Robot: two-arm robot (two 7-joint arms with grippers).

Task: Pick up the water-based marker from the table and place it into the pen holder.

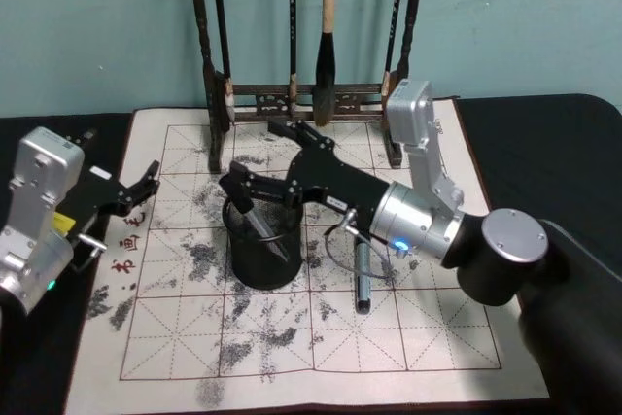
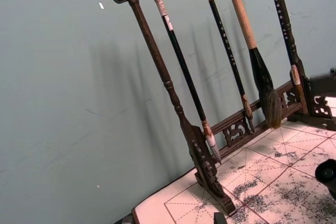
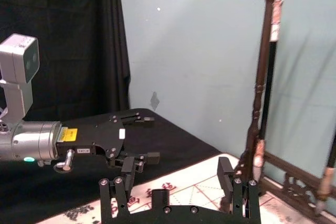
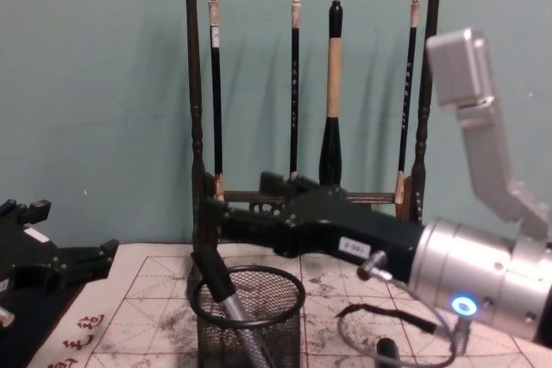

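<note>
The pen holder (image 1: 262, 259) (image 4: 248, 321), a black wire-mesh cup, stands on the calligraphy mat. A grey water-based marker (image 1: 260, 228) (image 4: 226, 295) leans inside it, its dark top end poking over the rim. My right gripper (image 1: 255, 157) (image 4: 237, 196) (image 3: 176, 174) hovers just above the holder, open, fingers wide apart with nothing between them. Its lower finger (image 1: 238, 187) sits close to the marker's top. A second grey marker (image 1: 362, 277) lies on the mat to the right of the holder. My left gripper (image 1: 141, 187) (image 3: 139, 140) rests open at the mat's left edge.
A tall dark wooden rack (image 1: 311, 104) (image 4: 310, 84) (image 2: 178, 108) hung with several brushes stands at the back of the mat, just behind the right gripper. The ink-stained gridded mat (image 1: 292, 337) lies on a black table. A teal wall is behind.
</note>
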